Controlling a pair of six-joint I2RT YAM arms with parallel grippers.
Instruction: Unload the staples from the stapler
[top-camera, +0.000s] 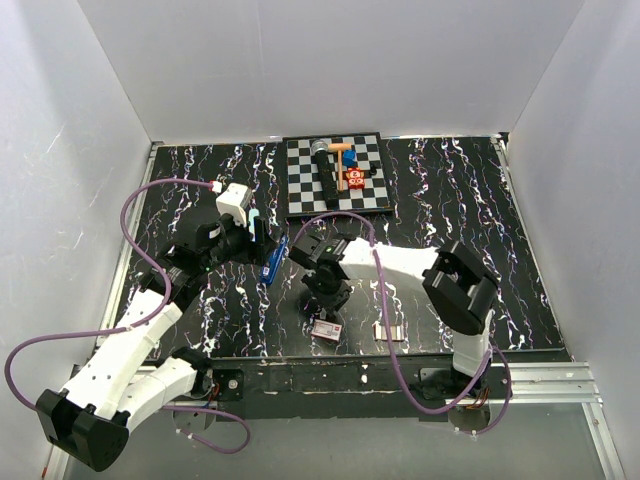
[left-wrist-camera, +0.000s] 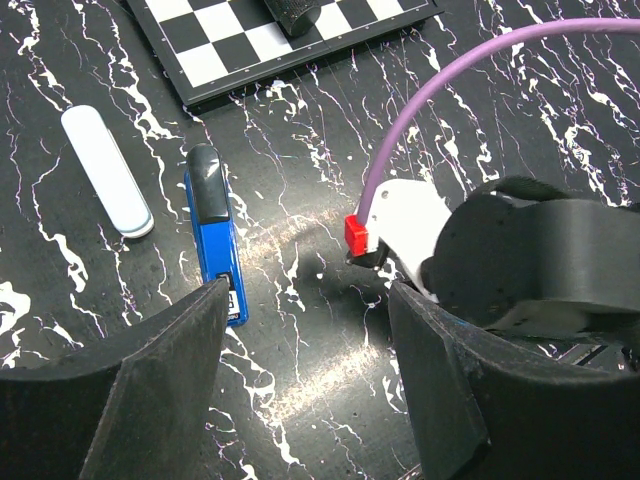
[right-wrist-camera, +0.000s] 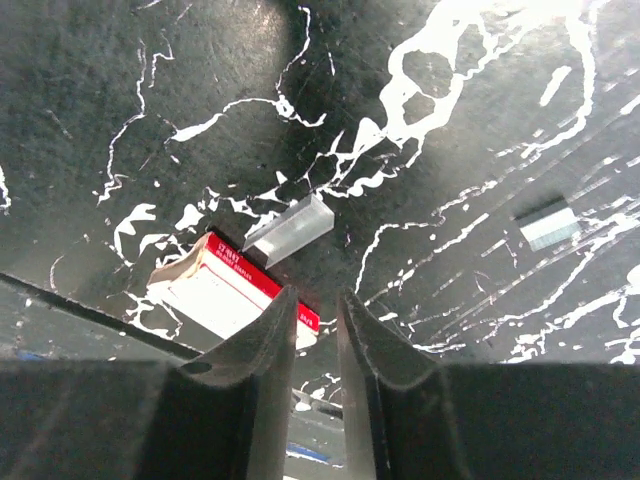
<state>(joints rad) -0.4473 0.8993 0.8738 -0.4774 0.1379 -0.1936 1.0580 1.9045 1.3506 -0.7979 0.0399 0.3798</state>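
Staples seem to be out: the right claw (right-wrist-camera: 315, 297) is hovering slightly parted and empty over a short silvery staple strip (right-wrist-camera: 290, 224). The left claw (left-wrist-camera: 305, 290) is gaping wide, empty, beside the small bright-blue stapler (left-wrist-camera: 215, 235) lying on the black white-veined desk (left-wrist-camera: 300, 170) between white walls (top-camera: 330, 60); next, probably checking it for leftovers.

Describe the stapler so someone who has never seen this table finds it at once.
Start at the checkerboard at the far side of the black marbled table. Just off its near left corner lies the stapler, slim and bright blue with a dark end. The oblong case beside it is white.
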